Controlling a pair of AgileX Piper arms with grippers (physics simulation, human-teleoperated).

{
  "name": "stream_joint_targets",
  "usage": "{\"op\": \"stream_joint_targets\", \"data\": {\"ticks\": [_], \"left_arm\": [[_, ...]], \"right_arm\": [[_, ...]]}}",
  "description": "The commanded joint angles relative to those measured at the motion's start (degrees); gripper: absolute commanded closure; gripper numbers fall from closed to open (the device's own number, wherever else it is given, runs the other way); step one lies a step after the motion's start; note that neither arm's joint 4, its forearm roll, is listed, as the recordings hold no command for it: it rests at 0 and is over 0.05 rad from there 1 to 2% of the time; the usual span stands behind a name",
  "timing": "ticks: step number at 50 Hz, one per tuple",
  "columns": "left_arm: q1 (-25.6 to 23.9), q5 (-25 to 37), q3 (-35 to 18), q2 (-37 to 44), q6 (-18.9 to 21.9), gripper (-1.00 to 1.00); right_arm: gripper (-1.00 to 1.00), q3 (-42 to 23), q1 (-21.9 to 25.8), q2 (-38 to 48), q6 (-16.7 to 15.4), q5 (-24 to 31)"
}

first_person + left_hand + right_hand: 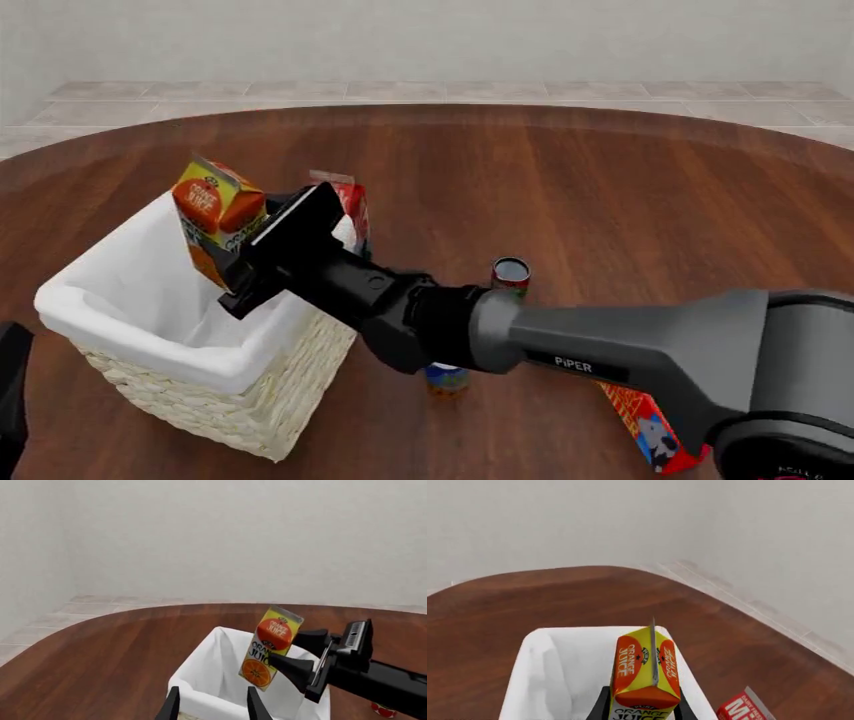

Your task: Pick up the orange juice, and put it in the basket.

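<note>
The orange juice [214,212] is an orange and yellow-green carton, tilted and hanging above the open basket [158,342], a cream wicker square lined with white cloth. My right gripper [254,242] is shut on the carton's sides, its arm reaching in from the lower right. The right wrist view looks down past the orange juice [644,672] into the basket [527,652]. In the left wrist view the orange juice [270,647] hangs over the basket [200,687]. My left gripper [213,707] is open and holds nothing, close to the basket's near side.
A red milk carton [351,203] stands just behind the basket. A small dark can [511,272] and a blue can [447,379] sit right of the basket, under the right arm. A red box [650,432] lies at the front right.
</note>
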Motion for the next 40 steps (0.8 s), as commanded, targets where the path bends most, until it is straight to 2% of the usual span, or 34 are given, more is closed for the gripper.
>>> {"op": "stream_joint_targets", "data": {"ticks": [1,2,7,8,17,27,29,31,32,33,34,36,37,39,40], "left_arm": [[0.0,0.1,-0.2,0.0,0.1,-1.00],[0.0,0.1,-0.2,0.0,0.1,-1.00],[0.0,0.1,-0.2,0.0,0.1,-1.00],[0.0,0.1,-0.2,0.0,0.1,-1.00],[0.1,0.1,-0.4,0.0,0.1,-1.00],[0.1,0.4,-0.6,0.0,0.2,-1.00],[0.0,0.4,-0.6,0.0,0.3,-1.00],[-0.2,0.4,-0.6,0.0,0.0,-1.00],[-0.1,0.3,-0.6,0.0,0.4,-1.00],[-0.1,0.2,-0.6,0.0,0.4,-1.00],[-0.4,0.2,-0.7,0.0,0.1,-1.00],[-0.4,0.2,-0.7,0.0,0.1,-1.00],[-0.5,0.1,-0.7,0.0,0.1,-1.00],[-0.5,-0.1,-0.6,0.0,0.0,-1.00],[-0.5,-0.2,-0.5,0.0,0.1,-1.00]], "right_arm": [[1.00,-1.2,-0.4,0.6,1.6,0.4],[1.00,-2.7,-1.8,1.6,1.7,1.0],[1.00,-2.8,-1.1,2.1,2.0,1.6],[-1.00,-2.8,-1.0,2.3,2.0,1.8],[-1.00,-2.9,-1.0,2.0,2.0,2.3],[-1.00,0.0,-0.5,-1.1,2.1,0.8],[-1.00,4.2,0.2,-5.4,2.1,-1.9],[-1.00,10.1,1.3,-11.4,-0.8,-5.4],[-1.00,14.7,2.5,-16.2,-0.5,-8.0],[-1.00,14.8,2.5,-16.3,-0.5,-8.0],[-1.00,19.3,2.8,-20.8,-1.6,-10.4],[-1.00,19.4,2.8,-20.9,-1.6,-10.4],[-1.00,24.8,2.3,-26.1,-3.3,-13.4],[-1.00,27.6,0.4,-29.8,-2.8,-14.1],[-1.00,30.7,0.3,-33.0,-4.5,-15.2]]}}
